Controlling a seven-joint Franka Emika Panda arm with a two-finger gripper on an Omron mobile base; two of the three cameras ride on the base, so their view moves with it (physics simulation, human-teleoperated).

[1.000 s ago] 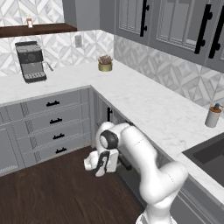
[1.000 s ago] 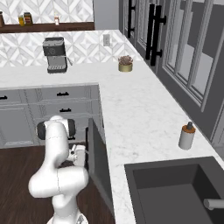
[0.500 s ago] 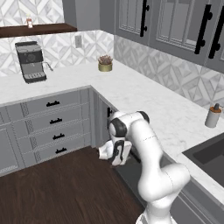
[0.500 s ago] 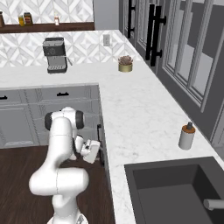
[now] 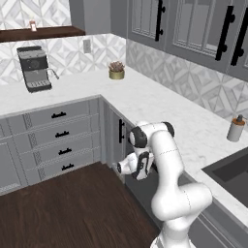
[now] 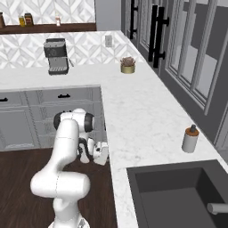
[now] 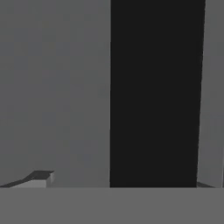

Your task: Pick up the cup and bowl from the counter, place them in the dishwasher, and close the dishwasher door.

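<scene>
My gripper (image 5: 123, 167) hangs low under the edge of the white marble counter (image 5: 164, 111), close against the grey cabinet fronts. From the right base view the gripper (image 6: 103, 153) sits just below the counter (image 6: 133, 116) edge. In the hand view its fingertips (image 7: 40, 178) stand far apart at the bottom corners, open, with nothing between them. They face a flat grey panel (image 7: 52, 87) and a dark vertical band (image 7: 155, 92). A shadowed grey front that looks like the dishwasher door (image 5: 145, 193) stands upright under the counter. The cup and bowl are out of view.
A coffee machine (image 5: 34, 68) and a small potted plant (image 5: 116, 71) stand at the back of the counter. A soap dispenser (image 6: 190, 139) stands beside the dark sink (image 6: 178, 191). Drawers with black handles (image 5: 60, 135) line the left run, with dark wood floor (image 5: 72, 208) in front.
The hand has swung from out over the floor in toward the cabinet front under the counter, most of it in the first half second. The forearm has risen.
</scene>
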